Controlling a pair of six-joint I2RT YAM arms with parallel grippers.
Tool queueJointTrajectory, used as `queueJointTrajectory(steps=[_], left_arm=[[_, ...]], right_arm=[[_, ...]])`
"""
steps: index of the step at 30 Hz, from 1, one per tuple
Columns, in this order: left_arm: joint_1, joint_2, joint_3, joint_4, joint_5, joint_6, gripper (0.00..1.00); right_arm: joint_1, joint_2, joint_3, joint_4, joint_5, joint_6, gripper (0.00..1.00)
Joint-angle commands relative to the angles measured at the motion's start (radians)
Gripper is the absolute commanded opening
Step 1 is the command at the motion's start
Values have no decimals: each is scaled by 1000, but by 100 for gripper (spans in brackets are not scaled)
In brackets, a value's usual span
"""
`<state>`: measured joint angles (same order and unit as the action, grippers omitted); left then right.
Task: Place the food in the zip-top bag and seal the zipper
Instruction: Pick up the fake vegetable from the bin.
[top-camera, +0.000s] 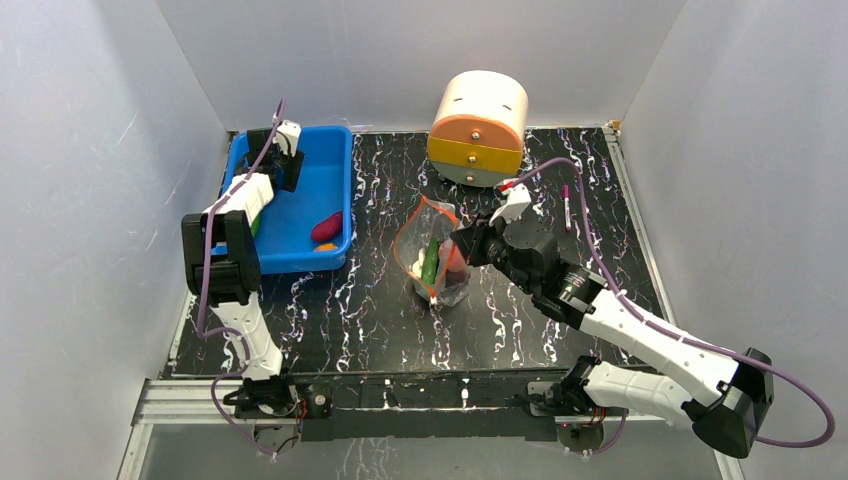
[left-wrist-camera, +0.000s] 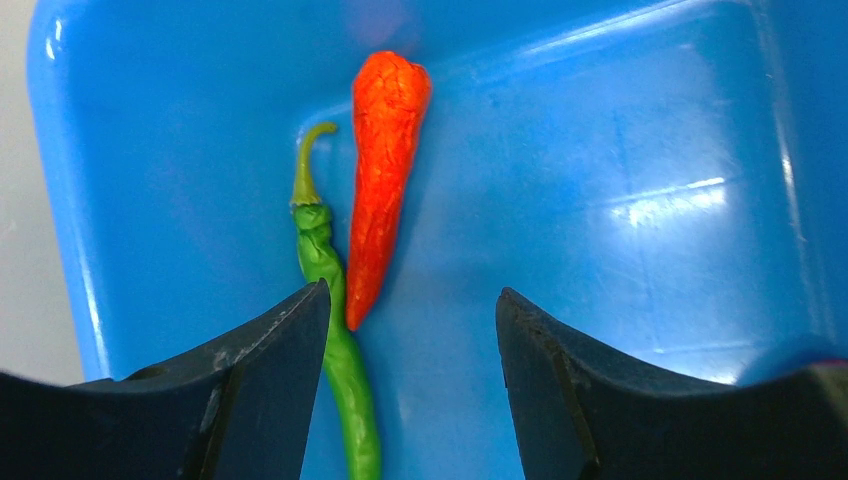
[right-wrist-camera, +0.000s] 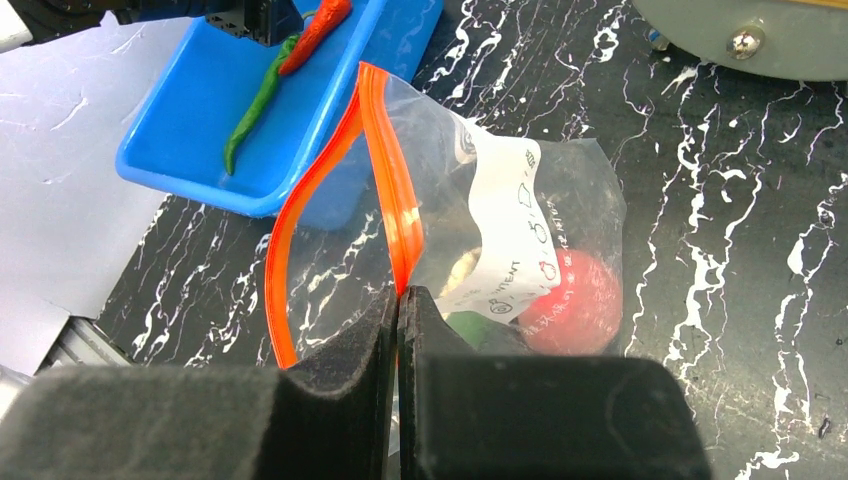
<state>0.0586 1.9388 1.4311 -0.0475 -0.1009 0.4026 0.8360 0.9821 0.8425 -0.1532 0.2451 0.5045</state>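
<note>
Behind left end effector (left-wrist-camera: 412, 290) | green pepper (left-wrist-camera: 318, 240) partly hidden

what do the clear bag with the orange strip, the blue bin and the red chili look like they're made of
Clear crinkly bag: thin glossy plastic film; it creases, and its contents show through it.
Blue bin: hard moulded plastic, smooth, with sharp light reflections on it.
Red chili: probably a rubber or soft plastic toy, going by the matte, wrinkled skin.

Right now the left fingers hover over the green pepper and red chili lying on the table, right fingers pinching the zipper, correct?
No: the green pepper and red chili lie in the blue bin, as the left wrist view shows. Rest holds.
</note>
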Motion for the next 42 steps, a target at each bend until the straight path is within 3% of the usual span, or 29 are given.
queueJointTrajectory(steps=[1,31,42], left_arm=[[16,43,24,71,-13,48,59],[76,208,157,9,72,-9,44],[79,238,172,-29,106,-59,43]], right_arm=[[-2,-34,-17,58,29,22,0],[-2,-25,-30,72,38,2,0],[-2,-37,-35,74,39,9,0]])
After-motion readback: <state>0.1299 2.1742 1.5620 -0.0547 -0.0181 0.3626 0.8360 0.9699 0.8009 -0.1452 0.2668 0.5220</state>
